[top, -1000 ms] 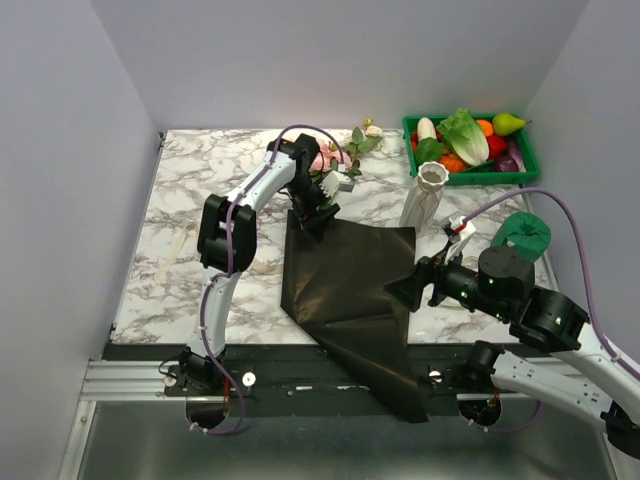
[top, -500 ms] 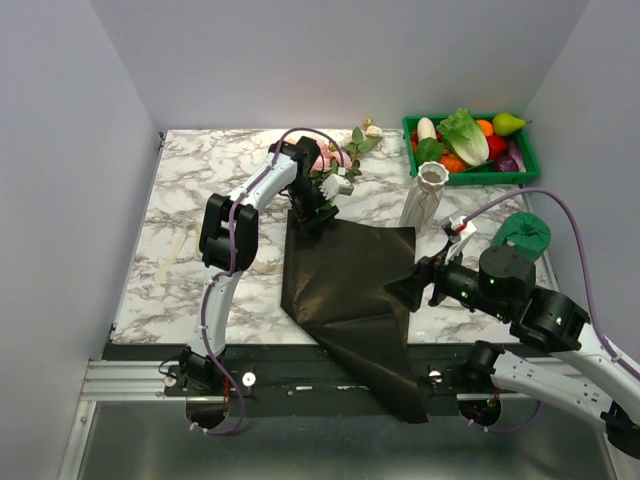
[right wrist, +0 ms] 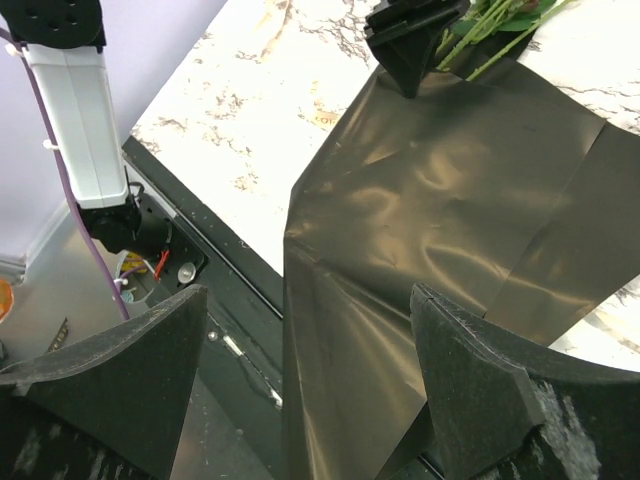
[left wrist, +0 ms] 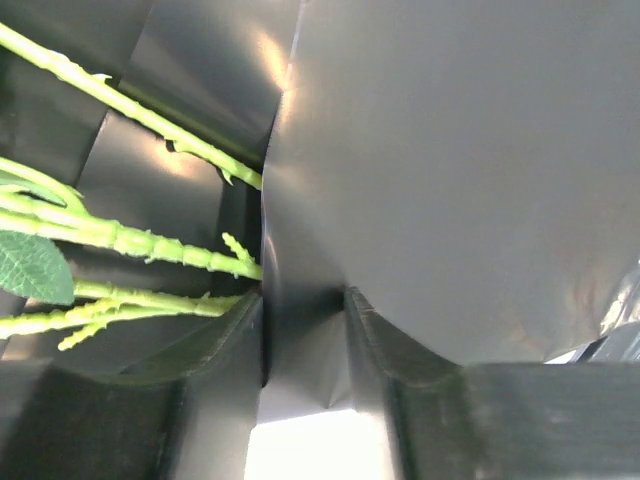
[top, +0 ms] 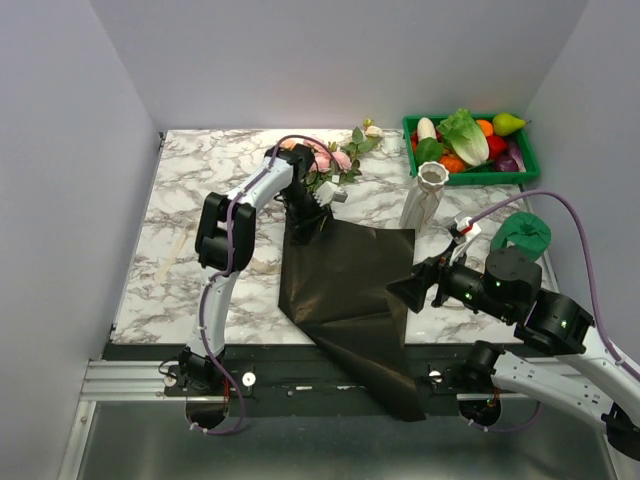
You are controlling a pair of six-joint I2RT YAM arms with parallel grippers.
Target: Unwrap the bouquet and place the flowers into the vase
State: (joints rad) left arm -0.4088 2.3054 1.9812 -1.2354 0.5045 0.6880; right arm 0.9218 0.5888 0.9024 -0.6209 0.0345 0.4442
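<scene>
- Two grippers checked. The left gripper (top: 302, 212) sits at the far edge of the wrapper (top: 345, 285), jaws narrow, with a fold of the black paper between them, not yet pinched. The right gripper (right wrist: 305, 330) stands wide and empty above the wrapper's near right part.
- Flowers (top: 325, 160) lie far centre on the table (top: 190, 190). The blooms are beyond the wrapper's far edge, and the stems (left wrist: 150, 245) run onto the sheet just beside the left gripper.
- Wrapper lies opened flat, with its near corner hanging over the table's near edge.
- Handling, judged: the flowers are light, with thin bendy stems and soft heads. The best hold is across the bunched stems, below the leaves. The glossy paper is likely slippery and may drag along.
- Vase (top: 425, 195) stands upright to the right of the flowers, apart from them. With its narrow neck it is likely easy to tip.
- Crate (top: 470, 178) stands far right. A green crinkled object (top: 522, 233) lies right of the vase. Neither blocks the route from flowers to vase.
</scene>
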